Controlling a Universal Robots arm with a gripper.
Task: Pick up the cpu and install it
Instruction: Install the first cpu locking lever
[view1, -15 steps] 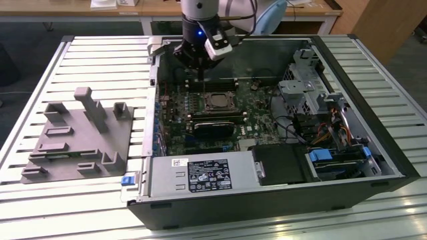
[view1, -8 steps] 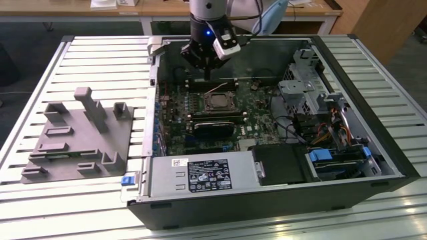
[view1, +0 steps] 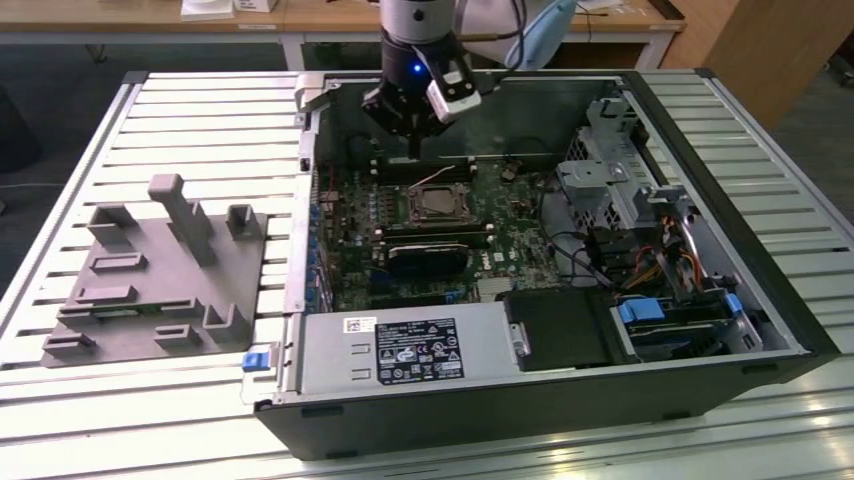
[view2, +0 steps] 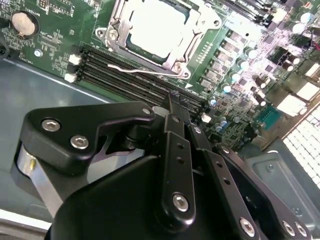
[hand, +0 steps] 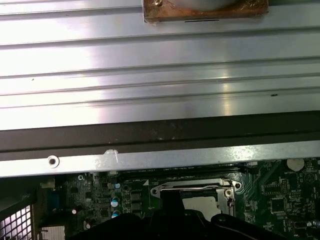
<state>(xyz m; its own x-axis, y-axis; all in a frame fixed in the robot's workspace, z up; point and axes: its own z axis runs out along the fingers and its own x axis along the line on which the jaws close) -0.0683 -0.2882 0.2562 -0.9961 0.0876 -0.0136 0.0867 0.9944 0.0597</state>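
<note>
Open black tower computer case (view1: 747, 300) lying on its side on the slatted aluminium table (view1: 200, 110), with my arm's black end effector (view1: 416, 128) hanging above the green motherboard (view1: 400, 215), near the far wall of the case. In the second wrist view I see the end effector's black fingers (view2: 175, 150) drawn together with nothing between them. The small flat square cpu with its dull silver-grey metal top (view2: 155, 25) sits inside the dark square motherboard socket with metal frame (view2: 192, 37) (its wire lever slants up from the socket's corner, beside the long black memory slots (view2: 130, 80)). The first wrist view shows the same socket (hand: 227, 192) just beyond the case rim. The grey plastic fixture (view1: 160, 275) rests on the table at the exterior view's left, close to the case
</note>
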